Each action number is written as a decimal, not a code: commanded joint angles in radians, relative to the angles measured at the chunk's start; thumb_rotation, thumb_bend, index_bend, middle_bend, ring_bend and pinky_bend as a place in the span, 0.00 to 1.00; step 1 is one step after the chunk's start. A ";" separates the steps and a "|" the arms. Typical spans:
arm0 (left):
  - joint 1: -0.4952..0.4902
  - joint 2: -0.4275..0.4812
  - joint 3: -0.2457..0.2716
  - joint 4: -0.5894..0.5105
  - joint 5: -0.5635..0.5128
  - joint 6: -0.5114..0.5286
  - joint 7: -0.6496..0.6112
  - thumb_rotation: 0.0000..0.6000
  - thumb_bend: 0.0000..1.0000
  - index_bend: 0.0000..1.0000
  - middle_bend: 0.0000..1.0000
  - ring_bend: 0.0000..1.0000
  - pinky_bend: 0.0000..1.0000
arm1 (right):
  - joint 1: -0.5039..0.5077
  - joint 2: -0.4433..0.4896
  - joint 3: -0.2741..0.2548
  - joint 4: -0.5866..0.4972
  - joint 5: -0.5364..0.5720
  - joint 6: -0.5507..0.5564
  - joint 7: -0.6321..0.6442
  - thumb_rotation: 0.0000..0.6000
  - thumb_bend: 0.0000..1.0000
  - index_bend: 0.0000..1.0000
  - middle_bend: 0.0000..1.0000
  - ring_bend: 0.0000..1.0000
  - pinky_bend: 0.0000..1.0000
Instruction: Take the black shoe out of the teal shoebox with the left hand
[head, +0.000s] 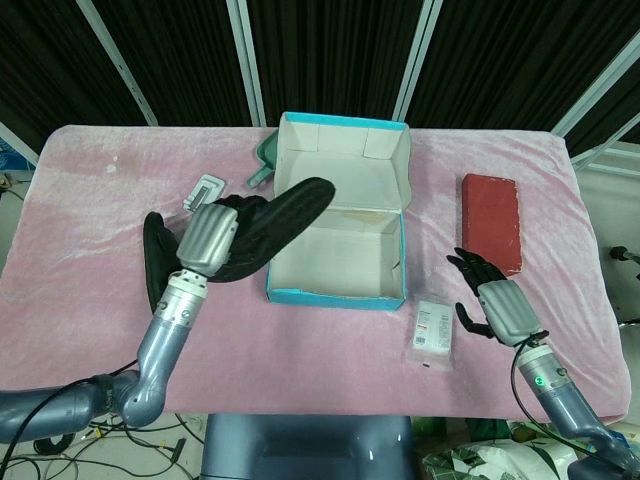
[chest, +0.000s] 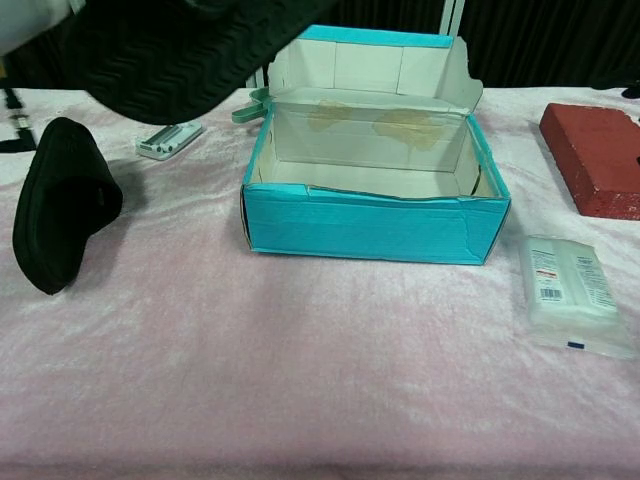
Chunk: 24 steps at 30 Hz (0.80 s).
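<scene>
The black shoe hung clear of the teal shoebox, gripped by the left hand; its long unsupported toe could slip from the curled fingers.

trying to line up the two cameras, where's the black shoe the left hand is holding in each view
Head view: black shoe held by the left hand, left of centre, toe over the teal shoebox left wall.
Chest view: black shoe at top left, sole showing, partly cut off.
Shared landmark: the teal shoebox, open and empty.
</scene>
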 joint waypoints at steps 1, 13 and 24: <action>0.085 0.064 0.058 -0.052 -0.016 0.053 0.007 1.00 0.36 0.35 0.48 0.39 0.50 | -0.017 0.012 -0.009 0.010 -0.001 0.019 0.020 1.00 0.49 0.00 0.00 0.00 0.14; 0.171 -0.019 0.122 0.179 -0.101 -0.003 -0.053 1.00 0.36 0.36 0.49 0.39 0.50 | -0.092 0.018 -0.044 0.040 -0.017 0.109 0.046 1.00 0.49 0.00 0.00 0.00 0.14; 0.148 -0.160 0.117 0.384 -0.103 -0.092 -0.067 1.00 0.00 0.08 0.23 0.17 0.37 | -0.172 0.027 -0.077 0.061 -0.023 0.192 0.055 1.00 0.49 0.00 0.00 0.00 0.14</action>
